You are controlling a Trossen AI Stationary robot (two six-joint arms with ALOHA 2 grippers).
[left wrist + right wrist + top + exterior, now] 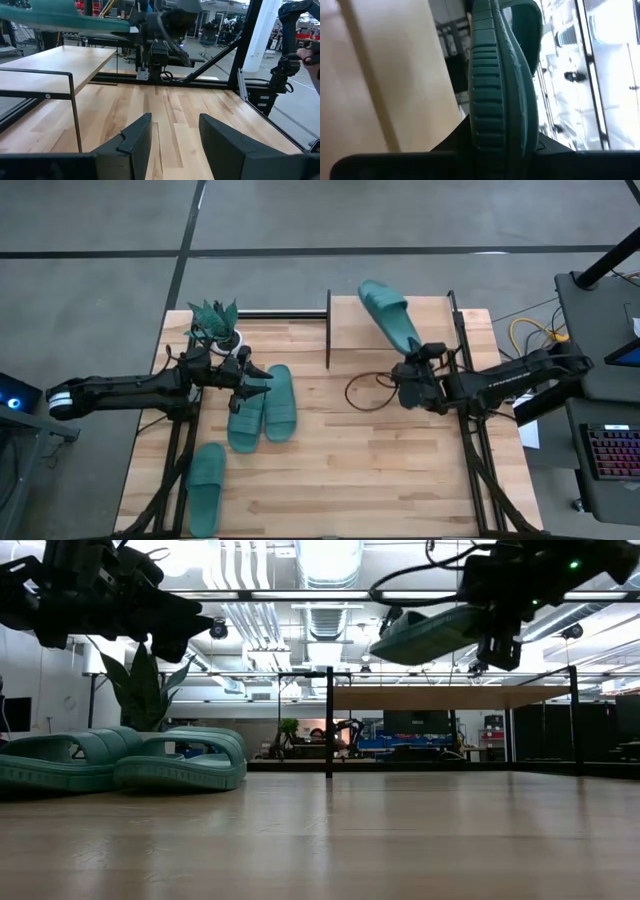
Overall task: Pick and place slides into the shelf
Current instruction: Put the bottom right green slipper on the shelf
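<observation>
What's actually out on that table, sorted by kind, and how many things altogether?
Teal-green slides: 4, a pair lying side by side, one near the front edge, one held in the right gripper above the shelf.
Shelf: 1
Potted plant: 1
Total: 6

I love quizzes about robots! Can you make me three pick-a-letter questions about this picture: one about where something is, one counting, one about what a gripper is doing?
1. Where is the lifted teal-green rubber slide?
A. above the light-wood shelf
B. under the plant
C. on the floor

2. How many teal slides lie on the wooden table?
A. one
B. three
C. five

3. The left gripper is:
A. holding a slide
B. open, empty
C. hidden

Answers:
1. A, the right gripper holds it over the shelf board.
2. B, two together, one apart.
3. B, nothing sits between its fingers.
</observation>
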